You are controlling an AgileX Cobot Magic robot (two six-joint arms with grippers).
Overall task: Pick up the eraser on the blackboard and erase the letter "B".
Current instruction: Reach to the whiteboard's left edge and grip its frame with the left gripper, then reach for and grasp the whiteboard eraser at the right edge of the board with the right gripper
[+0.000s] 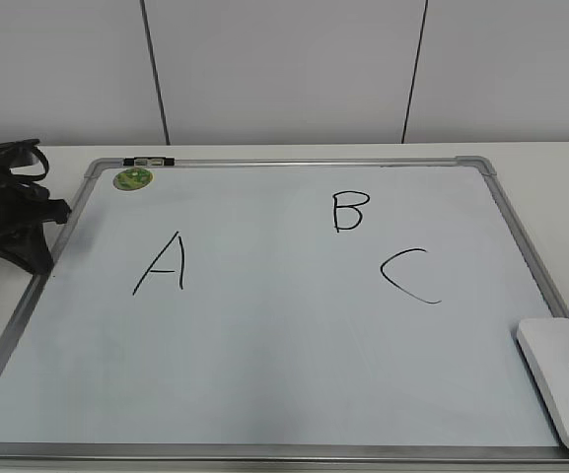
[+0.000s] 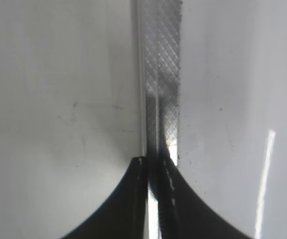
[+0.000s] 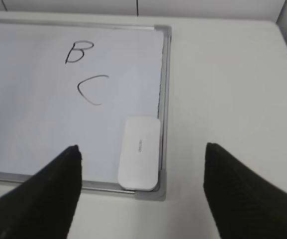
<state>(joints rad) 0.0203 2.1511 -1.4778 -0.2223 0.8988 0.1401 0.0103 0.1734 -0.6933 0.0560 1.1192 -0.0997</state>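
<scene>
Exterior view: white table point(image 1: 560, 168) against a pale panelled wall point(image 1: 284, 69) with two dark vertical seams. The blackboard point(image 1: 264, 394), really a white board in a grey metal frame with grey plastic corners, lies flat on the table. Round green sticker point(image 1: 133, 178) at the board's 11 o'clock corner, small black clip point(image 1: 149, 160) on the top frame just beside it. Black letter "A" point(image 1: 161, 264) at 9 o'clock of board centre, the letter "B" point(image 1: 350, 211) at 1 o'clock, "C" point(image 1: 412, 275) at 3 o'clock, just below-right of B. The eraser point(image 1: 562, 379) sits at the board's 4 o'clock corner, lying over the right frame. Left gripper point(image 1: 28, 236) is at the board's 9 o'clock edge, dark mass, jaw state unreadable here. Right gripper out of shot.

Left wrist view: left gripper point(image 2: 155, 167) at 6 o'clock, fingers pressed together, closed on nothing. Grey hatched frame strip point(image 2: 160, 74) runs to 12 o'clock right above the tips, white surface either side. Eraser not visible.

Right wrist view: right gripper point(image 3: 142, 154) jaws spread wide, holding nothing. Eraser point(image 3: 140, 152) lies between the two fingers, below them, closer to the left one, on the board's corner. B point(image 3: 78, 52) at 11 o'clock, C point(image 3: 91, 89) under it.
</scene>
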